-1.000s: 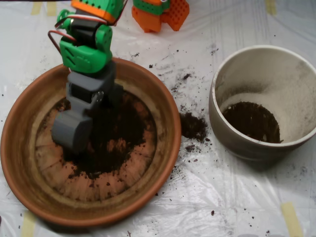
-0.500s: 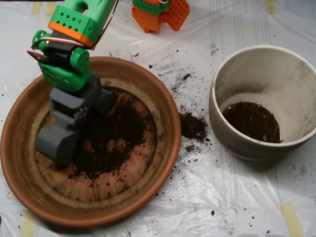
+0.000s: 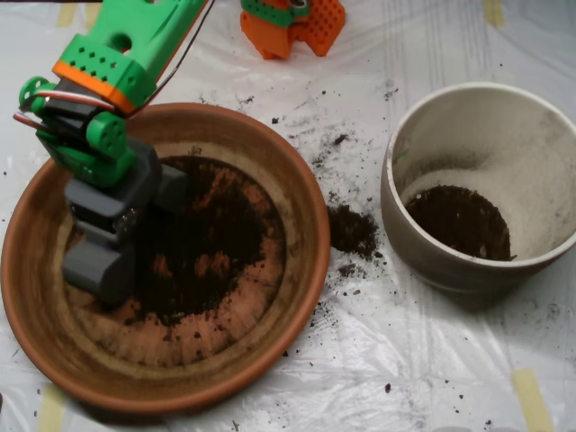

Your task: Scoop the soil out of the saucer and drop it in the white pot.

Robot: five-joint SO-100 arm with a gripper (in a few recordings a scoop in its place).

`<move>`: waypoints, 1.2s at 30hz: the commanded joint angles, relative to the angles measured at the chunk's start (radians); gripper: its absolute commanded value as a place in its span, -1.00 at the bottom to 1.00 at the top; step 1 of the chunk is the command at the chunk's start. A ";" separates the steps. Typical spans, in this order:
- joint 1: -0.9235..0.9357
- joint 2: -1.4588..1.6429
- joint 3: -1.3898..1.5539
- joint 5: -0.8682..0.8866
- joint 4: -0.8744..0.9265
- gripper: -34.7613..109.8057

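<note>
The scoop (image 3: 99,265) is sliding left across the saucer (image 3: 297,193) — across the last 2 glimpses it has drifted from over the middle of the dark patch out to its left edge, and the green arm (image 3: 85,135) has swung left with it. It now sits low over the saucer's floor, by the left wall. Its grey shells are still parted; whether they are closing, I cannot tell from above. No load of soil is visible on it.

The soil (image 3: 220,238) lies just right of the scoop, a thin dark spread over the ridged orange base, with bare patches showing through. Its outline looks much the same as before, but this pass reads as a grab, not a reposition.

Further right, beyond the saucer's rim, a small spilled clump (image 3: 351,229) sits on the plastic sheet (image 3: 360,378), and beyond that stands the white pot (image 3: 423,261), well apart from the scoop, with some soil already at its bottom.

My read: it is closing at the pile's edge for a grab of soil. Most of the soil is still to move.
</note>
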 commanded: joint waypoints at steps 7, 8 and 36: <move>-0.012 0.262 0.397 -0.032 -0.172 -0.30; -0.018 0.298 0.442 -0.034 -0.202 -0.31; -0.112 0.565 0.739 -0.207 -0.735 -0.53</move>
